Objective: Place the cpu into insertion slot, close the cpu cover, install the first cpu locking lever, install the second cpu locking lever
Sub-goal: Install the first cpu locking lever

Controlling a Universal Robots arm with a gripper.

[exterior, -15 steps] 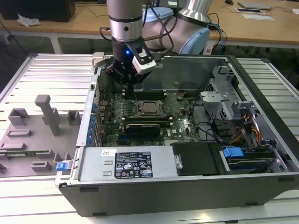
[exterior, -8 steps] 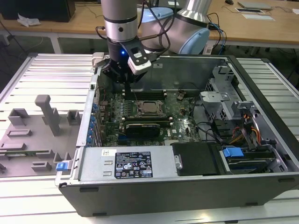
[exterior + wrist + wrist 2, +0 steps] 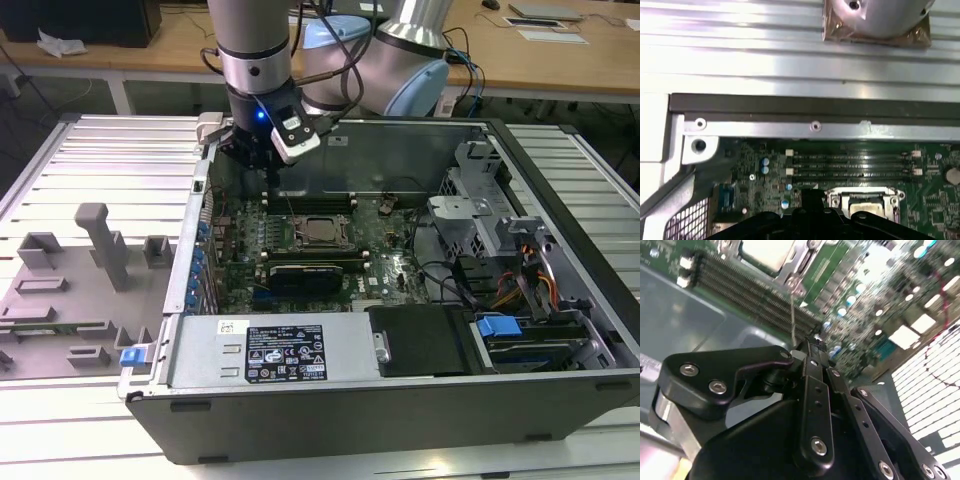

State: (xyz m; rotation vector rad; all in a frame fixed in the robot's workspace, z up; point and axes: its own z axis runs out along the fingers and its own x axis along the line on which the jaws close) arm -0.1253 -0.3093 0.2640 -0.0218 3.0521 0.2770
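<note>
Your gripper (image 3: 268, 178) hangs inside the open computer case (image 3: 560, 300), low over the green board (image 3: 395, 270) near the case's rear wall. In the second wrist view its fingers (image 3: 812, 385) look pressed together. A thin wire lever (image 3: 792, 315) runs from the corner of the socket straight to their tips, but you cannot tell whether it is truly pinched between them. The cpu (image 3: 318, 230) lies a little way ahead of the gripper's tips and lower down, beyond the rows of memory slots (image 3: 740, 285). It sits flat in the insertion slot (image 3: 318, 247). The cpu cover (image 3: 862, 192) lies down around it, and the chip's pale top shows through the window. The case rests on a ribbed metal surface (image 3: 100, 150), and grey holders (image 3: 100, 240) stand on it well off to the gripper's side.
</note>
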